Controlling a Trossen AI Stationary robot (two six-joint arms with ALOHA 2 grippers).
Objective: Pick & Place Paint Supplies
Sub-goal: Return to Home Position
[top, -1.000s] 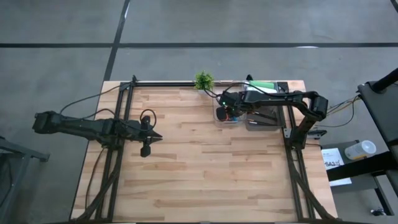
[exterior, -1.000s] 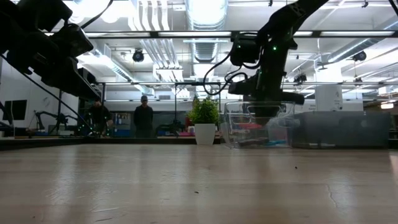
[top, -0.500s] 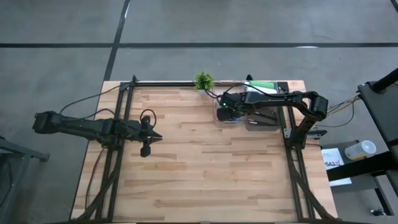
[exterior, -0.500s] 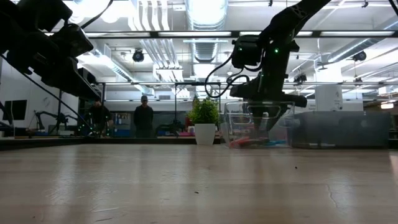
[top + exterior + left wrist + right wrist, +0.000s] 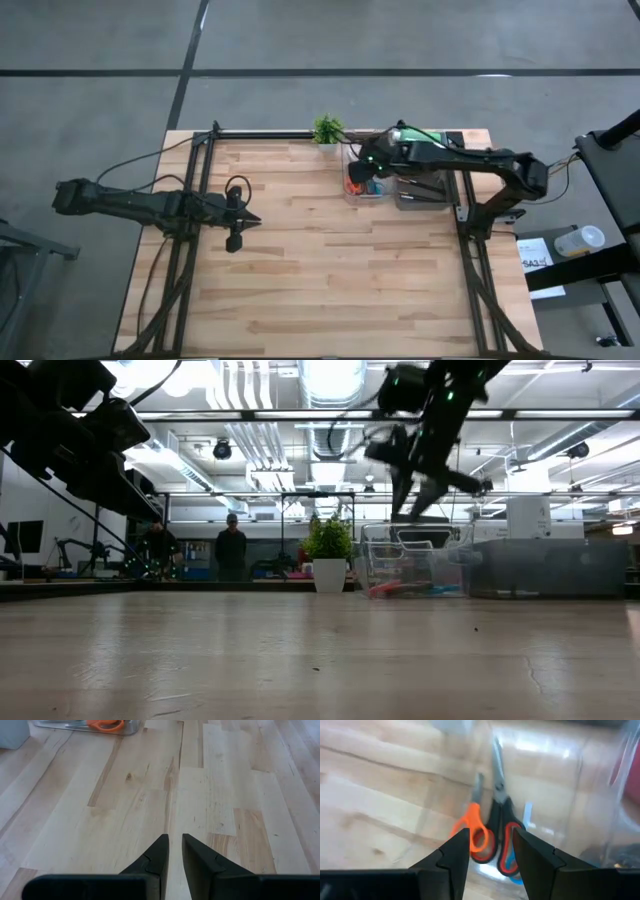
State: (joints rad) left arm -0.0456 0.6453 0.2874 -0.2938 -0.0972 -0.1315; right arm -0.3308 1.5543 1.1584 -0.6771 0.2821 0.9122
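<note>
The orange scissors, the black scissors with red-lined grips and the blue scissors, of which we see only slivers, lie flat on the bottom of the clear bin. The bin stands toward the back of the counter, right of centre. The three pairs lie side by side, their long axes nearly parallel and their grips all at the same end. In the left wrist view the orange pair's blades run from the grips toward the counter's back edge, so that axis goes front to back. The right hand hangs above the bin, clear of its rim, with its fingers spread and nothing between them. Just beside the bin, at the back edge, stands a small potted plant. On the bin's other side, touching or nearly touching it, is a second bin with dark, pen-like things in it. The left hand waits low over bare wood on the counter's left side, its fingers pressed almost together with only a slit between them. The counter is pale jointed planks, and around it is grey floor crossed by dark lines. Beyond it, under ceiling lights and ducts, two people stand far off.
</note>
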